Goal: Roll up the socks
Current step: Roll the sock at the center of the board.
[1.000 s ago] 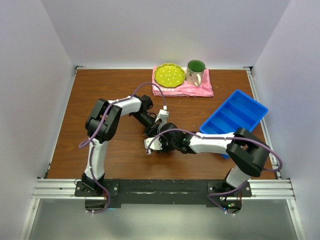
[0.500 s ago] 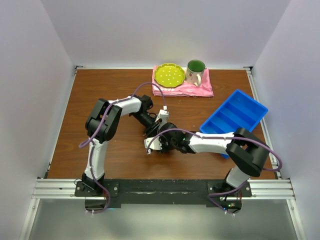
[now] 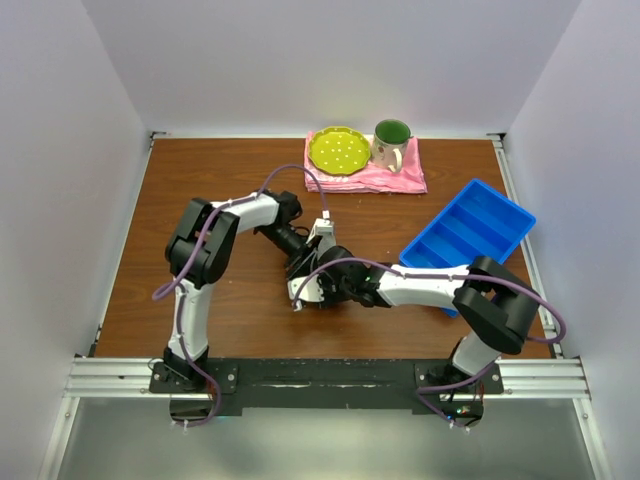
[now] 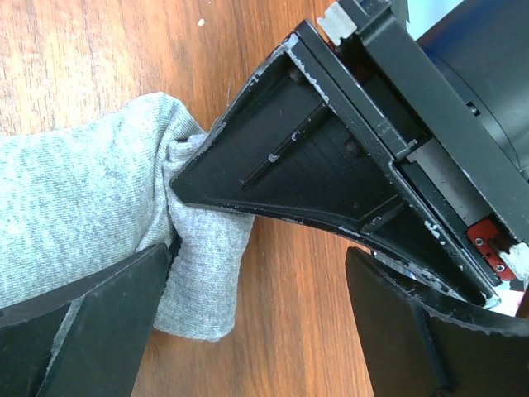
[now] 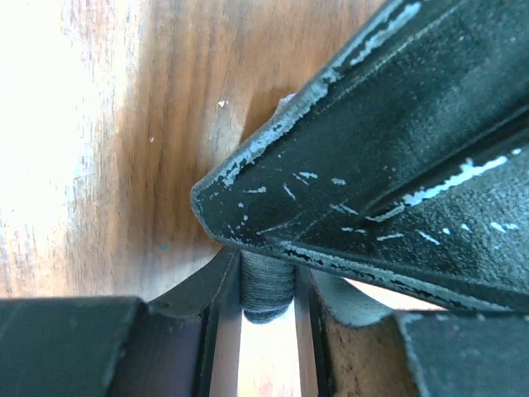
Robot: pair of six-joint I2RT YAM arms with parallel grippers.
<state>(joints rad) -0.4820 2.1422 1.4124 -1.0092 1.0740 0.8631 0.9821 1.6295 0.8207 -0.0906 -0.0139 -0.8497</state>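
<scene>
Wood table [image 3: 222, 309] — both arms meet mid-table. Left gripper [image 4: 258, 256]: fingers wide apart around end of sock [image 4: 83, 190], gripping nothing. Right gripper [image 5: 266, 277]: apparently clamped on small grey fold, though view is cramped. Grey sock bunched on wood between them. Risk — thin pinch slips, roll springs open; crowded fingers collide.
</scene>
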